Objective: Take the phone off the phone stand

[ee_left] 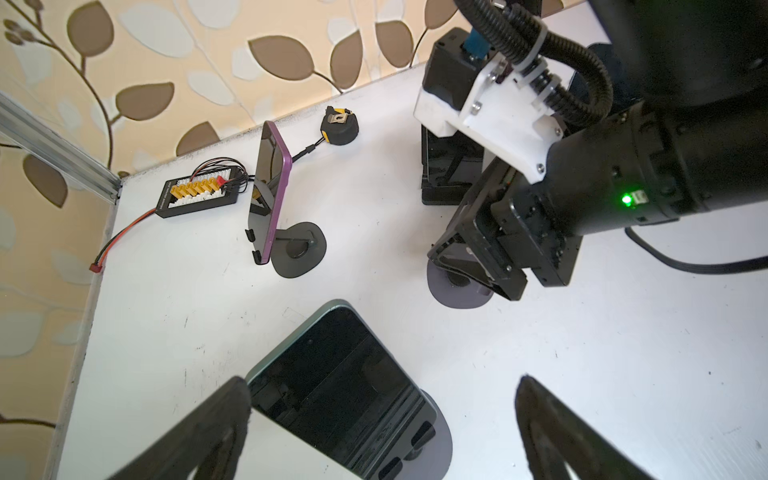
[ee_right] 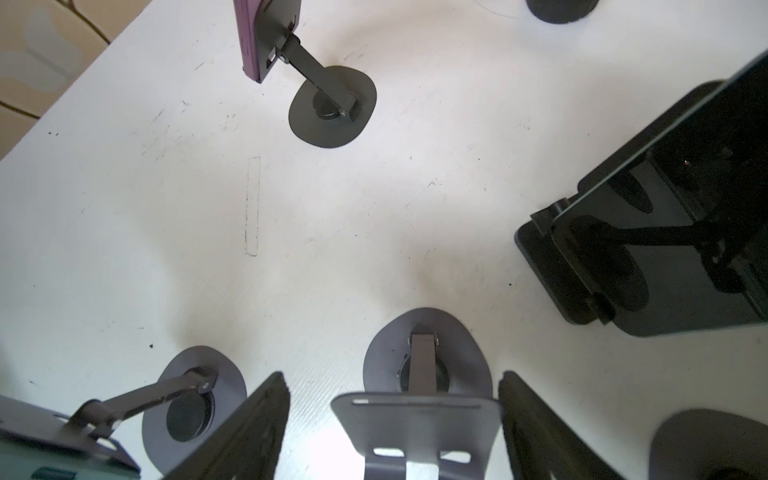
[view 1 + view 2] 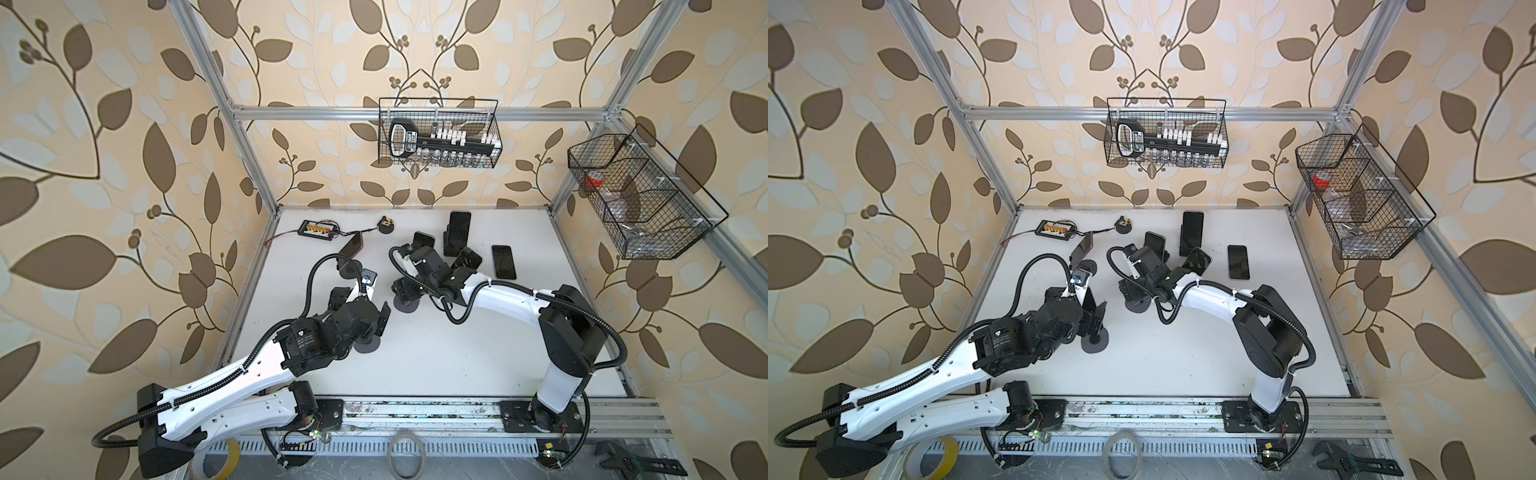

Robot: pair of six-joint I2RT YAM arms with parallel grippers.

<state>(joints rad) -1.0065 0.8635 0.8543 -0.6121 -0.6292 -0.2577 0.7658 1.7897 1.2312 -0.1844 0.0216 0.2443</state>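
Surface: white scuffed tabletop (image 3: pixel 436 353), centre of frame. Flat on it: dark slab phone (image 3: pixel 503 262), right of centre; black connector board with yellow plugs (image 3: pixel 318 228), upper left. Grey disc-based stands (image 3: pixel 405 308) mid-frame.

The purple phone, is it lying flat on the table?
No, the purple phone stands nearly upright, resting in its black stand.

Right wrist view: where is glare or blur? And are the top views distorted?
Right wrist view: glare whitens the table beside the empty stand; the near jaws are blurred. In both top views the wide lens splays the frame posts outward.
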